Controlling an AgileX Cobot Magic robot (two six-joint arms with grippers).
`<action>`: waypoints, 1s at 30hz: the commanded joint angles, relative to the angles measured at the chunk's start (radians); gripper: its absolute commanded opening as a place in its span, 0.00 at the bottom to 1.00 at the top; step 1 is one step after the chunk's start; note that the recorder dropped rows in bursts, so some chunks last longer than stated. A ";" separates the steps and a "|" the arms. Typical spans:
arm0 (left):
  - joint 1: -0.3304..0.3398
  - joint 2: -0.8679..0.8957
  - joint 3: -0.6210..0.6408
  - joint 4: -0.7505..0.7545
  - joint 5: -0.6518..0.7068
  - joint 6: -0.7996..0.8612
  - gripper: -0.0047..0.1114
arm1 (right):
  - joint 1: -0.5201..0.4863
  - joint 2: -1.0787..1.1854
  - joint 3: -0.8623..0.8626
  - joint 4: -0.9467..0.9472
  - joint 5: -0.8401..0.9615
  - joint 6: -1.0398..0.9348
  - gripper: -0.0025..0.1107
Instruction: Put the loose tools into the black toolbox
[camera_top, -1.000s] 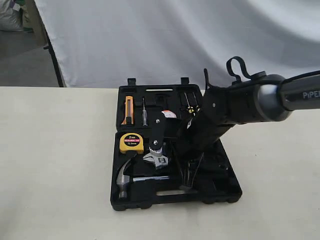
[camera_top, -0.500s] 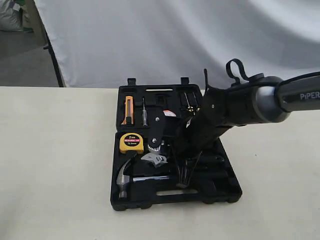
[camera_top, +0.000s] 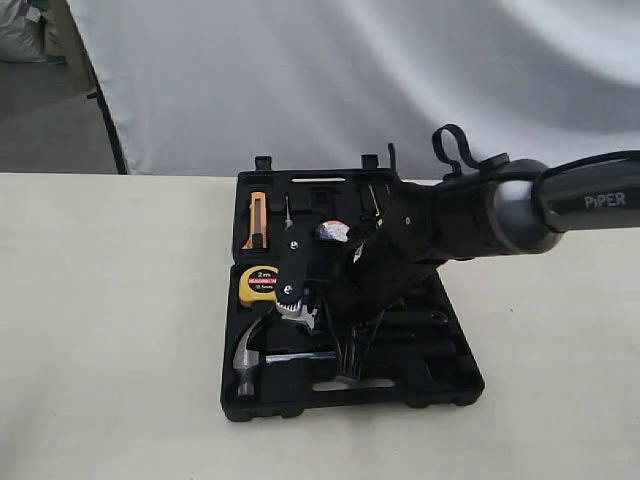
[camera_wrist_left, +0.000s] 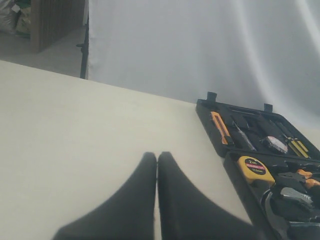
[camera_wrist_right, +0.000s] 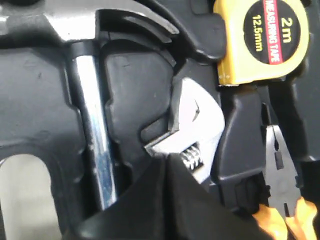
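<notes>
The black toolbox (camera_top: 452, 384) lies open on the table, its far half (camera_wrist_left: 206, 119) also in the left wrist view. In its recesses are a yellow tape measure (camera_top: 260, 284), a hammer (camera_top: 247, 361), an orange knife (camera_top: 256, 221) and a silver adjustable wrench (camera_wrist_right: 201, 123). Orange-handled pliers (camera_wrist_right: 280, 167) lie beside the wrench. My right gripper (camera_wrist_right: 167, 157) is shut, its tips down at the wrench's thumbwheel with nothing between them. In the exterior view it (camera_top: 296, 304) hangs low over the case's middle left. My left gripper (camera_wrist_left: 157, 156) is shut and empty above bare table beside the case.
A white cloth backdrop (camera_top: 350, 80) hangs behind the table. A dark stand leg (camera_top: 105, 120) stands at the back left. The right arm (camera_top: 500, 215) crosses above the case's right half, hiding several recesses. The handle slot (camera_top: 350, 384) is at the case's near edge.
My right arm has moved slightly left across the case, bringing the shut gripper from the middle toward the tape measure and onto the wrench head.
</notes>
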 joint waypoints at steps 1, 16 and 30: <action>0.025 -0.003 -0.003 0.004 -0.007 -0.005 0.05 | 0.002 0.002 -0.001 0.004 -0.010 -0.009 0.02; 0.025 -0.003 -0.003 0.004 -0.007 -0.005 0.05 | -0.026 0.016 -0.001 -0.005 -0.063 0.058 0.02; 0.025 -0.003 -0.003 0.004 -0.007 -0.005 0.05 | 0.033 -0.017 -0.001 -0.005 -0.138 0.147 0.02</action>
